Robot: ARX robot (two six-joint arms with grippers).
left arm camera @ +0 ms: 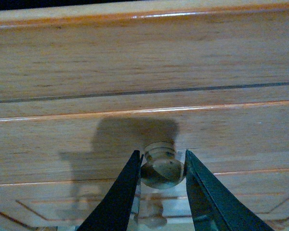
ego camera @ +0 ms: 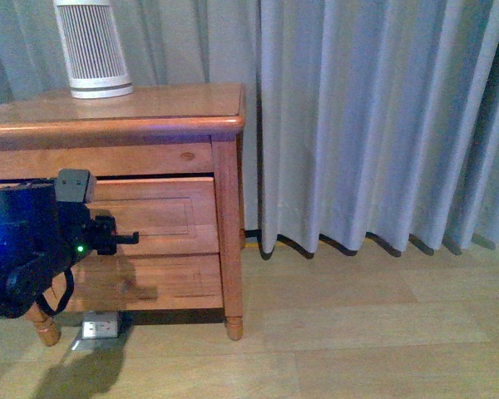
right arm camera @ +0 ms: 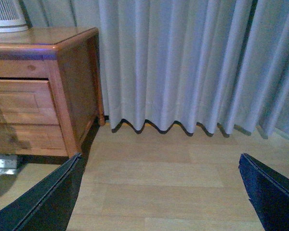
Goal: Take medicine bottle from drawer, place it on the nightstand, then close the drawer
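Grey curtains (ego camera: 382, 125) and a pale wood floor (ego camera: 358, 332) frame the nightstand (ego camera: 175, 104), whose top surface carries a ribbed white cylinder (ego camera: 91, 46). The upper drawer (ego camera: 166, 216) sits below that top, with a dark gap above its front. The left end effector (left arm camera: 162, 156) is narrowed on the drawer's round knob (left arm camera: 162, 173), one finger against each side. The right end effector (right arm camera: 159, 159) is spread wide above the floor, well apart from the nightstand.
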